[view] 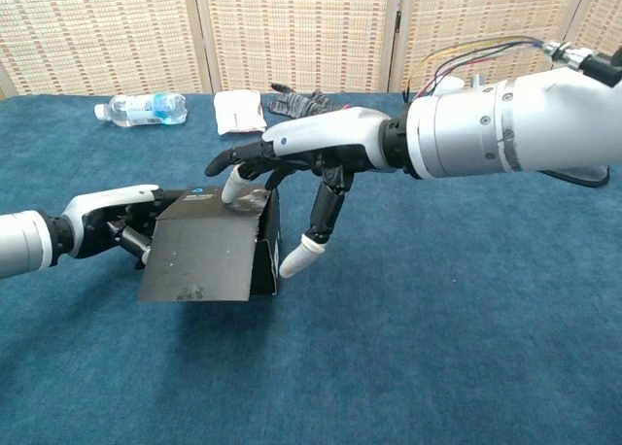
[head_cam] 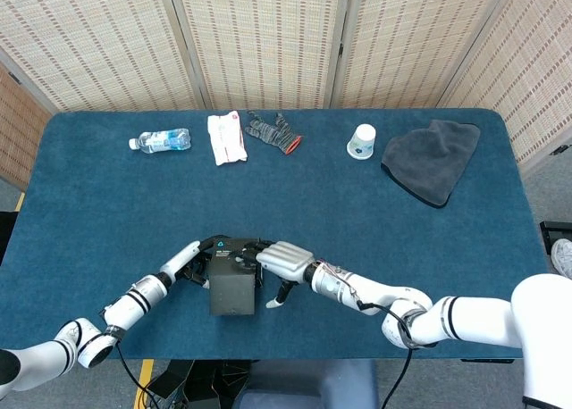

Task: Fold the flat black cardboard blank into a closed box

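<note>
Lid-closing step: black cardboard box (view: 209, 256) sits near table's front edge. Right hand (view: 292, 158), fingers spread, presses lid down; left hand (view: 112, 226) braces box's side, fingers hidden behind it, can't tell. Next: tuck the front flap in.

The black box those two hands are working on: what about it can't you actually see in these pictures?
- Inside of the black box: both views, covered by its lid.
- Most of the box's front: chest view shows the lid's front flap hanging over it.
- Fingers of the left hand: mostly behind the box in the chest view.
- Small label by the right hand fingertips: too small to read.
</note>
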